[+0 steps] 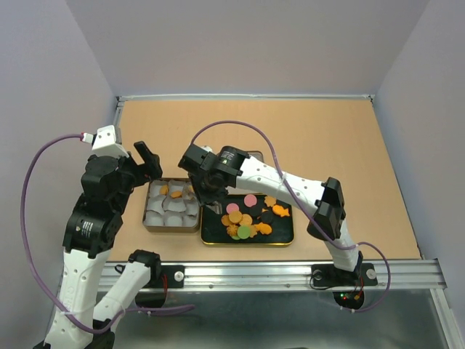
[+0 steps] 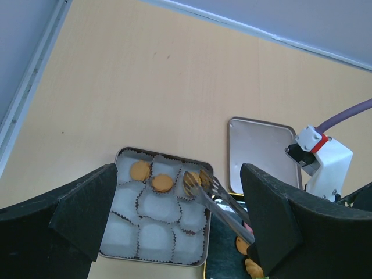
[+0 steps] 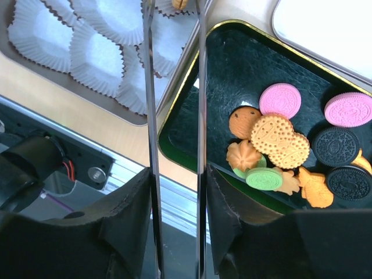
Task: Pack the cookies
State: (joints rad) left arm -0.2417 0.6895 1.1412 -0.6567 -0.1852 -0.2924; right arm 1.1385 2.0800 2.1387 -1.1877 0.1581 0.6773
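Loose cookies [image 1: 251, 218] in pink, orange, green and black lie heaped on a black tray [image 1: 214, 234]; the right wrist view shows that cookie heap [image 3: 279, 139] close up. To its left is a tin [image 1: 149, 218] of white paper cups, with three orange cookies [image 2: 163, 182] in its far row. My right gripper [image 1: 202, 190] holds metal tongs [image 2: 229, 206], both arms [image 3: 149, 116] pressed between its pads. The tong tips hang slightly parted over the tin's far right cup, around a cookie [image 2: 193, 181]. My left gripper [image 2: 177, 203] hovers open and empty above the tin.
A silver lid [image 2: 261, 151] lies flat behind the tray. The aluminium rail [image 1: 276, 273] runs along the table's near edge, just in front of tin and tray. Walls close in the table on three sides.
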